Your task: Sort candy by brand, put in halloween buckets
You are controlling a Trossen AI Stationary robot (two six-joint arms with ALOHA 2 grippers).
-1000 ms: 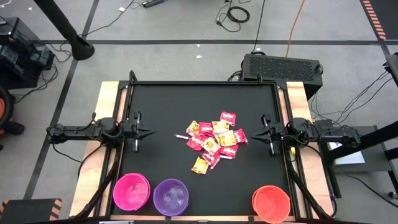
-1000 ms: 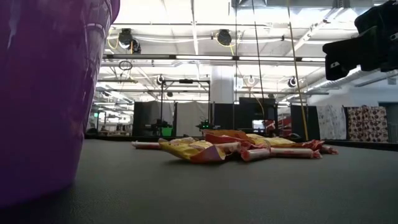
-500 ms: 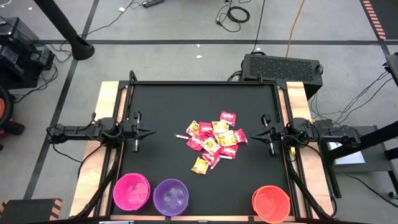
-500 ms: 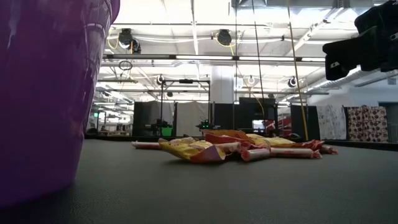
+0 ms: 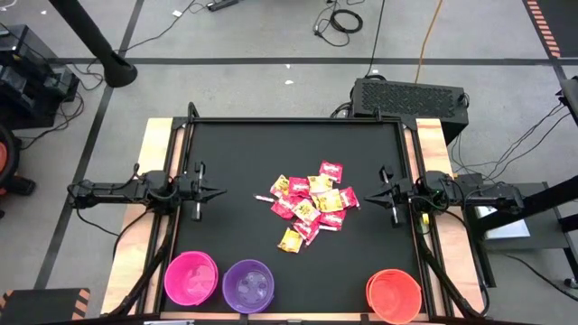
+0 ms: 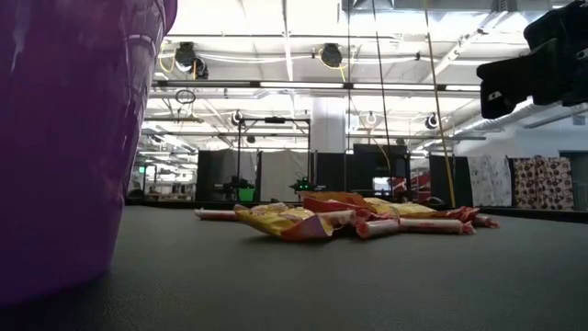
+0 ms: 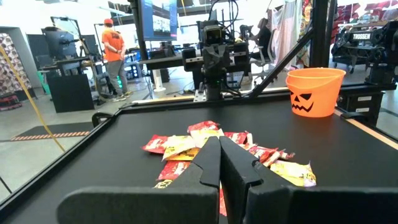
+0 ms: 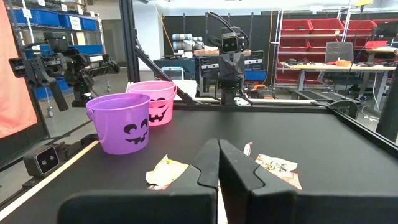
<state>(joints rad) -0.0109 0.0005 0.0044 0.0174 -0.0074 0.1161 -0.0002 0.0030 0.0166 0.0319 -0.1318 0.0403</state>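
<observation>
**A tangled pile and nothing sorted yet**

My left gripper (image 5: 219,191) waits at the left edge of the black table (image 5: 244,153), fingers pressed together on nothing. My right gripper (image 5: 366,192) sits at the right edge, just beside the pile, pinched closed and empty too.

The candy (image 5: 312,203) lies heaped near the table's middle, red, yellow and pale packets overlapping. The pink bucket (image 5: 191,276) and purple bucket (image 5: 247,284) stand side by side at the near edge, the orange bucket (image 5: 394,294) well apart to their right.

My worry: with packets stacked, I could pinch two brands at once, or slide a slick wrapper off target.
</observation>
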